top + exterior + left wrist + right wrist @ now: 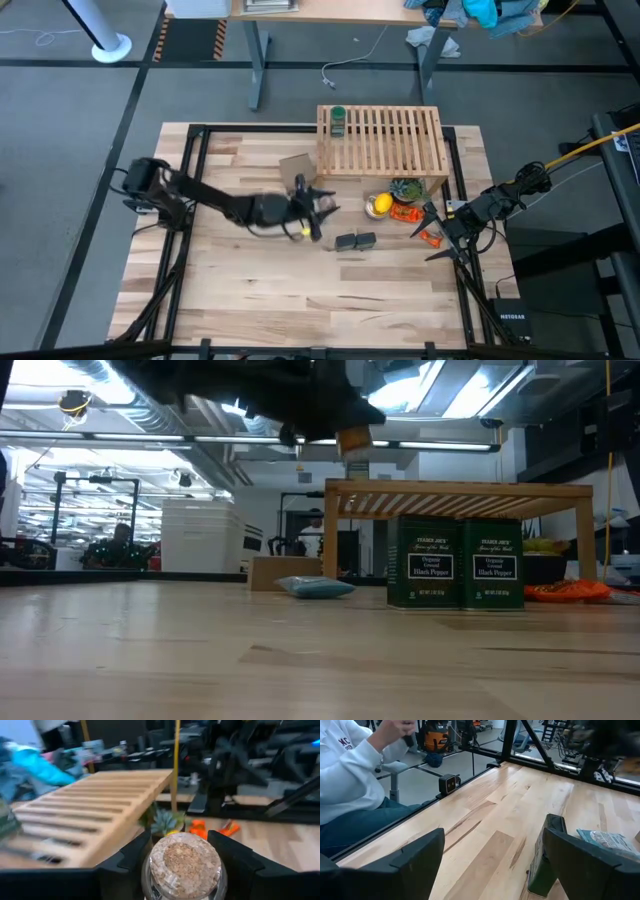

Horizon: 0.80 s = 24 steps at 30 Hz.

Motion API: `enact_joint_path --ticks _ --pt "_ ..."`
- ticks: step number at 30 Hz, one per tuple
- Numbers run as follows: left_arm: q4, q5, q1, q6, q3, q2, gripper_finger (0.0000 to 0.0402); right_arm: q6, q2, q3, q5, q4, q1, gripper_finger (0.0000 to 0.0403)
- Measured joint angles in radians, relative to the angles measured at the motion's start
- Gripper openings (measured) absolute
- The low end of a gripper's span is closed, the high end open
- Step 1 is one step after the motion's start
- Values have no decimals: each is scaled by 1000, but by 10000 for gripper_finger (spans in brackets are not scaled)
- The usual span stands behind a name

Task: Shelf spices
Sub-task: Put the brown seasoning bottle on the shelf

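Squarely between left claw (182,865) fingers (125,862): jar (184,865)

Quick headcount of what's on the tabletop (250,300): one wooden slatted shelf (385,140), and four spice containers in total. That's two dark pepper tins (457,575) sitting side by side, one green bottle (338,121) on the shelf's far left corner, and one clear glass jar (185,865) with a cork lid, clamped in the left tool (312,212). Non-spice stuff: one yellow lemon (380,206), one blue-and-white packet (315,588), one small brown cardboard box (296,167), one leafy green thing (407,188), and some orange items (405,213) I can't count properly. Two arms, so two tools, the right tool (447,235) at the right edge. One person (350,775) in a white sleeve shows beyond the tabletop.
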Motion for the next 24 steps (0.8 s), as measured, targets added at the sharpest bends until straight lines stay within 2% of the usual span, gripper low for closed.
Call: enact_joint_path --ticks 4,8,13,18,24 --pt "-68 253 140 -45 0 -78 166 0 0 0 0 -1 0 344" --pt "-66 508 279 -78 0 -97 166 0 0 0 0 0 0 344" --pt "-70 730 424 -124 16 -90 166 0 0 0 0 0 0 344" --pt "-87 883 517 -124 51 -89 166 0 0 0 0 0 0 344" --pt "-117 937 551 -100 109 -61 166 0 0 0 0 -1 0 344"
